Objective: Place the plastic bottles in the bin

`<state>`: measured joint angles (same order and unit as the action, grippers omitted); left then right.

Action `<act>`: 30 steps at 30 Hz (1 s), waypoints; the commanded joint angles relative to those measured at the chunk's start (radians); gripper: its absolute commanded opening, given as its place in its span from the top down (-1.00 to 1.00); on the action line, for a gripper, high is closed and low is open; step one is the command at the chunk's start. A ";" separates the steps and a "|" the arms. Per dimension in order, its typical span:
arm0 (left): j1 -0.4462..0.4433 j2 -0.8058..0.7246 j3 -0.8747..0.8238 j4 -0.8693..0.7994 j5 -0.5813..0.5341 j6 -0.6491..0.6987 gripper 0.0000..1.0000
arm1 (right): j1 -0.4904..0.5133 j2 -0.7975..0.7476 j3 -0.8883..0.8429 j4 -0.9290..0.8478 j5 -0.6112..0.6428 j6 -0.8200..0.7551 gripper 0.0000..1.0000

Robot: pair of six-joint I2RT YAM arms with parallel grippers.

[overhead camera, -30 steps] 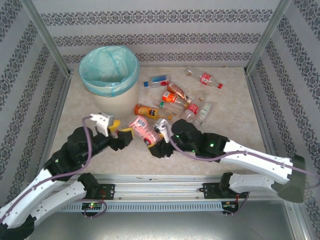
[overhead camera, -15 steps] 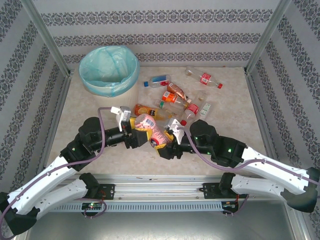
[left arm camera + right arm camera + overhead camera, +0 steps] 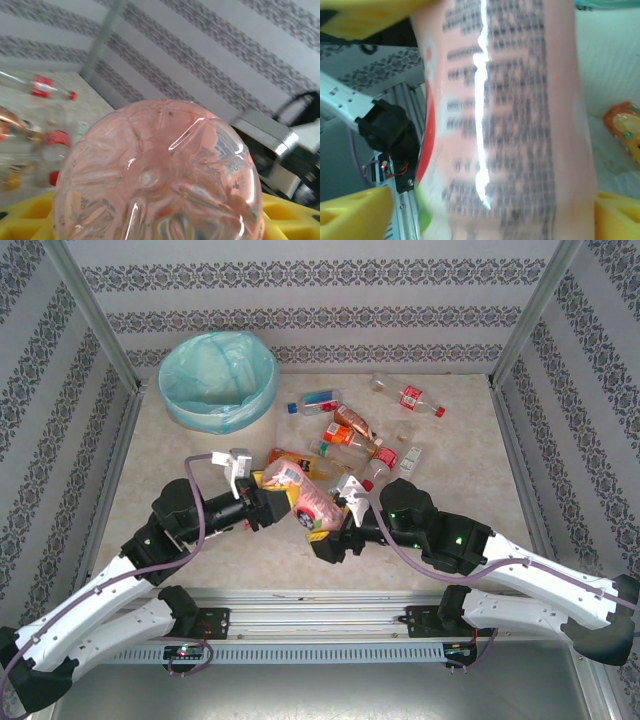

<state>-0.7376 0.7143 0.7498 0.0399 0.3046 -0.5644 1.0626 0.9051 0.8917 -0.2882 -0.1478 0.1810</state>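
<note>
Between the two grippers near the table's front edge is one pink-labelled clear plastic bottle (image 3: 305, 502), its long axis running diagonally from far-left to near-right and its base facing the left gripper (image 3: 272, 498), whose jaws are closed on that end. The right gripper (image 3: 333, 523) has its yellow jaws spread around the label, with a gap on one side. Just beyond, roughly eight loose bottles (image 3: 352, 430) are scattered, an orange one (image 3: 290, 458) right behind the held bottle, and the single round cream bin with a turquoise liner (image 3: 215, 418) stands at the far left.

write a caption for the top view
Left gripper and right gripper meet at a pink-labelled bottle; loose bottles and bin lie beyond.
</note>
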 commanded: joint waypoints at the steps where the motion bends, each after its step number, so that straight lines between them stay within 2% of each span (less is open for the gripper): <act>1: 0.009 -0.038 0.074 -0.044 -0.335 0.033 0.58 | 0.002 -0.020 0.012 -0.011 0.165 -0.025 -0.96; 4: 0.009 -0.021 0.159 -0.123 -0.583 0.104 0.76 | 0.000 -0.021 0.028 -0.034 0.284 -0.038 -0.96; 6: 0.010 0.014 0.239 -0.151 -0.677 0.178 0.80 | -0.001 -0.019 0.033 -0.044 0.337 -0.041 -0.96; 11: 0.032 0.171 0.472 -0.146 -0.794 0.423 0.87 | -0.011 0.010 0.037 -0.045 0.361 -0.033 -0.96; 16: 0.114 0.328 0.661 -0.091 -0.797 0.564 0.89 | -0.011 0.047 0.057 -0.049 0.326 -0.024 -0.96; 20: 0.204 0.440 0.790 -0.119 -0.773 0.594 0.89 | -0.012 0.054 0.064 -0.049 0.295 -0.007 -0.96; 24: 0.307 0.556 0.910 -0.210 -0.723 0.569 0.88 | -0.012 0.042 0.072 -0.066 0.278 0.005 -0.96; 30: 0.473 0.712 1.063 -0.426 -0.545 0.449 0.86 | -0.012 -0.002 0.055 -0.085 0.294 0.015 -0.96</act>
<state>-0.3126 1.3869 1.7519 -0.2497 -0.3389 -0.0631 1.0618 0.9356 0.9321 -0.3595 0.1413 0.1776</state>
